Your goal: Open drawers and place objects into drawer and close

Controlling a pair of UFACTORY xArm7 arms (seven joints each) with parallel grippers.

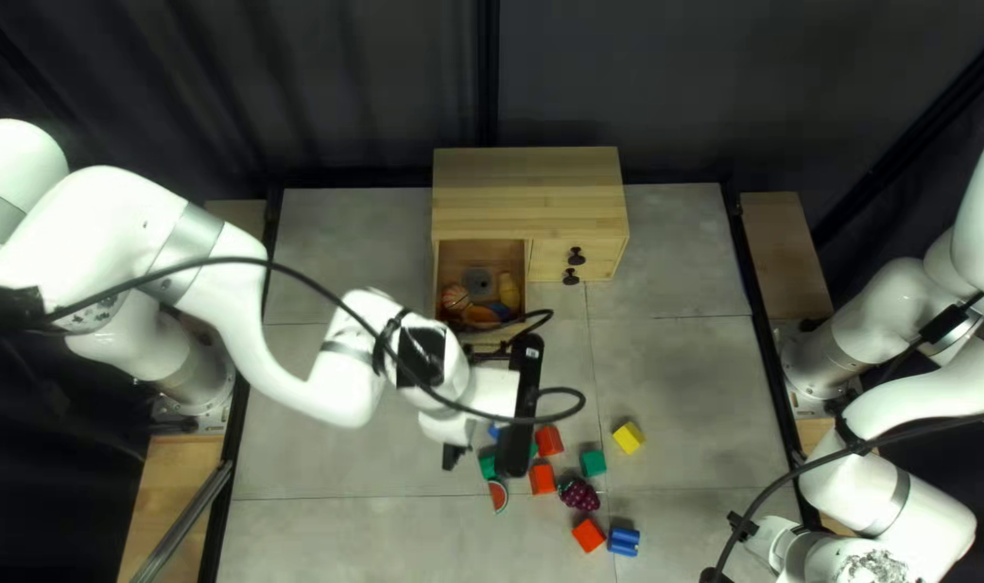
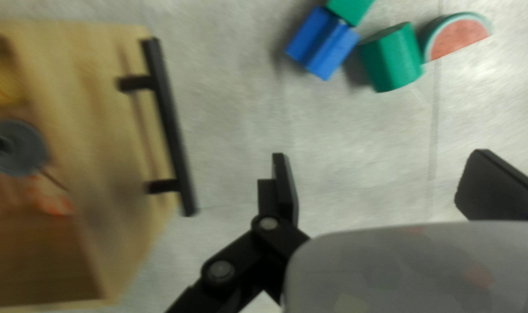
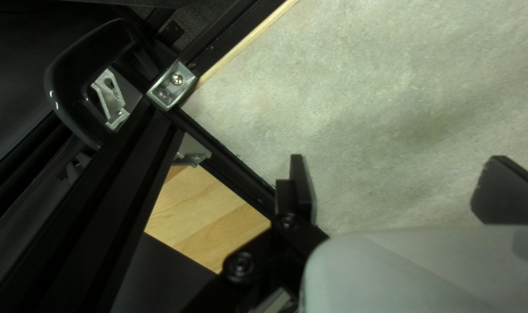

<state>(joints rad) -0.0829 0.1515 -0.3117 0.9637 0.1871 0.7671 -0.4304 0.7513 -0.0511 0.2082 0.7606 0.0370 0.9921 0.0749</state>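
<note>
In the top left view my left gripper point(image 1: 456, 455) hangs in front of the wooden cabinet point(image 1: 527, 194). The cabinet's left drawer point(image 1: 439, 270) stands open, holding a grey round piece point(image 1: 479, 283), a yellow piece point(image 1: 508, 292) and other toys. In the left wrist view my left gripper point(image 2: 391, 182) is open with nothing between its fingers; the drawer's black handle point(image 2: 170, 127) lies off to one side. Ahead are a blue block point(image 2: 322, 43), a green cylinder point(image 2: 392, 58) and a watermelon slice point(image 2: 458, 37). My right gripper point(image 3: 404, 185) is open and empty over the grey tabletop.
Red blocks point(image 1: 543, 479), a yellow block point(image 1: 628, 436), a green block point(image 1: 594, 463), grapes point(image 1: 580, 495) and a blue piece point(image 1: 624, 541) lie on the table. Two smaller drawers with round knobs are closed. Near my right gripper runs a black table-edge rail point(image 3: 229, 165).
</note>
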